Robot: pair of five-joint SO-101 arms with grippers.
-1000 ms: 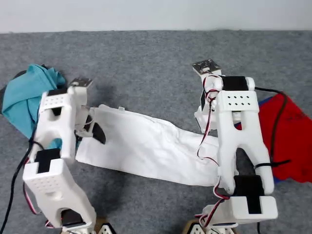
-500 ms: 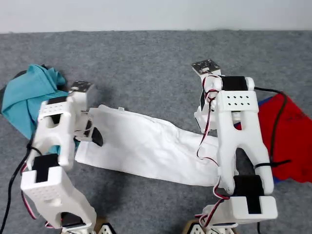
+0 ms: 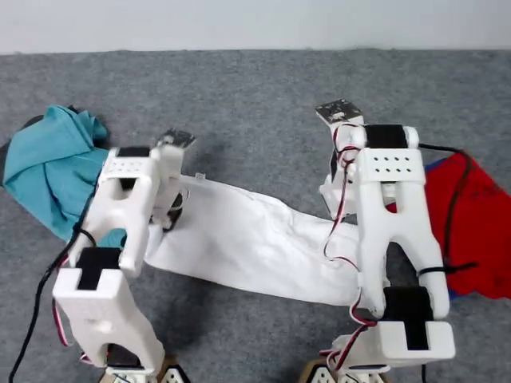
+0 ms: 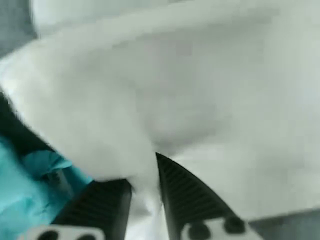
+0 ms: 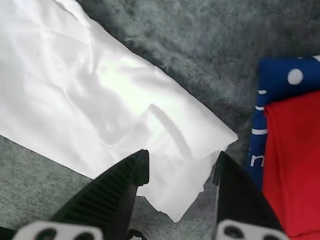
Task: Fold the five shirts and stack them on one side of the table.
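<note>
A white shirt (image 3: pixel 255 239) lies stretched across the middle of the grey table. My left gripper (image 3: pixel 171 211) is at its left end, shut on a bunch of the white shirt (image 4: pixel 200 90), with cloth pinched between the black fingers (image 4: pixel 182 190). At the shirt's right end my right gripper (image 5: pixel 181 157) hangs open just above the white shirt's corner (image 5: pixel 200 145), with nothing held. The right arm (image 3: pixel 387 215) stretches over that end.
A crumpled teal shirt (image 3: pixel 48 167) lies at the left edge, close behind the left arm. A red shirt (image 3: pixel 471 223) lies at the right edge on top of a blue dotted shirt (image 5: pixel 285 95). Bare grey carpet (image 3: pixel 255 104) lies beyond the white shirt.
My left arm has swung right, toward the table's middle, pulling the white shirt's left end with it; the cloth there is now bunched inward. The right arm has not moved.
</note>
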